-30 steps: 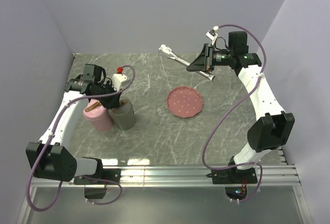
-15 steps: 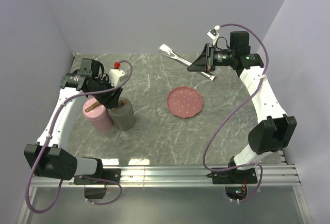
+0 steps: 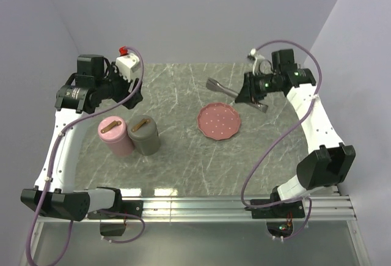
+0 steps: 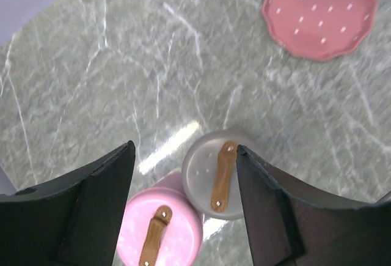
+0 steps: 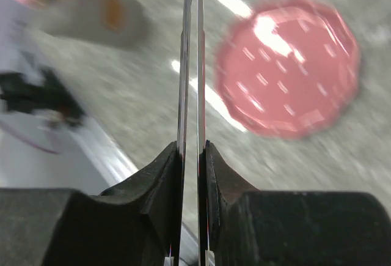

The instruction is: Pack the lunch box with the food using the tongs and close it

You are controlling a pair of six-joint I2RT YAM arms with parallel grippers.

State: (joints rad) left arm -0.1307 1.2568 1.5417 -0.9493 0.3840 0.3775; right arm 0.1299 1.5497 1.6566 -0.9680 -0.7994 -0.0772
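The task looks close to its end. The lunch box here is two round tubs, a pink tub and a grey tub, standing side by side and touching on the left of the worktop. Each wears a lid with a brown strap handle, and in the left wrist view both lids sit flat and closed. The plate in the middle is bare and no food shows anywhere on the worktop. I judge that it is already inside the tubs, though the lids hide it and this cannot be checked. The left jaws are wide apart with nothing between them, raised on the left arm behind the tubs and looking down on the lids from well above. The right jaws are clamped on the tongs, squeezing the two thin arms almost together. They are held just beyond the plate's far right edge, tips pointing left; the right wrist view is too smeared to show more. What seems left is small: laying the tongs down. If the tubs are meant to stack, they also need joining, but I cannot tell whether they are.
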